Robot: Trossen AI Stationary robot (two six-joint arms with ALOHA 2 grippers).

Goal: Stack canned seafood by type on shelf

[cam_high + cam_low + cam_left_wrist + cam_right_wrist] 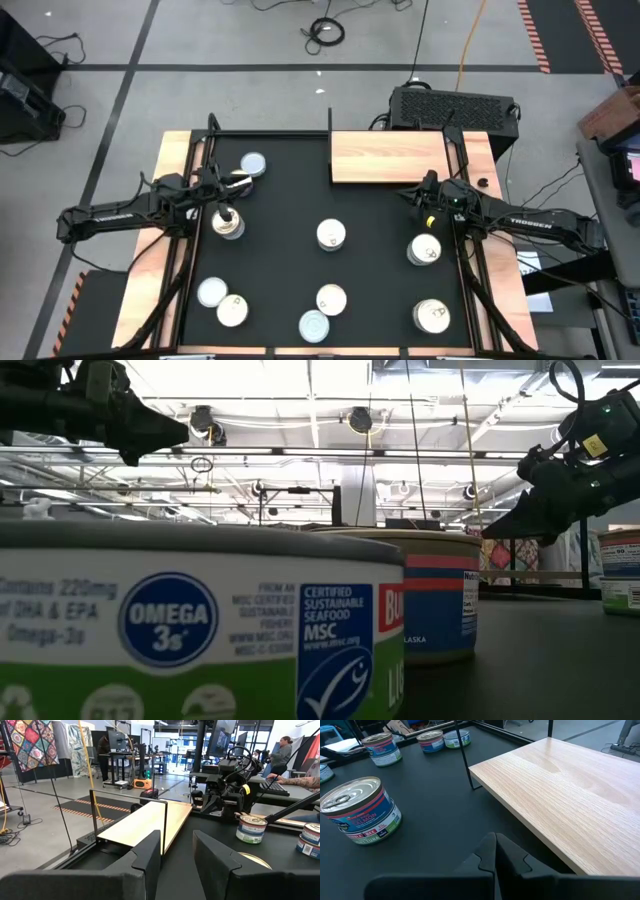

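The light wood shelf [390, 158] stands on thin black legs at the mat's far right, with nothing on it. Several round tins lie scattered on the black mat: silvery-blue tops [253, 165] [211, 292] [313, 325] and cream pull-tab tops [331, 235] [424, 250] [331, 299]. My left gripper [234, 185] [177, 837] hovers open over the mat's left side, pointing toward the shelf, with a tin [231, 226] just on its near side. My right gripper [418, 195] [495, 842] is shut and holds nothing, just off the shelf's near edge [520, 820].
More tins sit at the near corners [232, 311] [432, 317]. The low view is largely blocked by a close tin [200, 630], with another [420, 595] behind it. A black box [452, 105] sits beyond the shelf. People sit in the room behind [282, 750].
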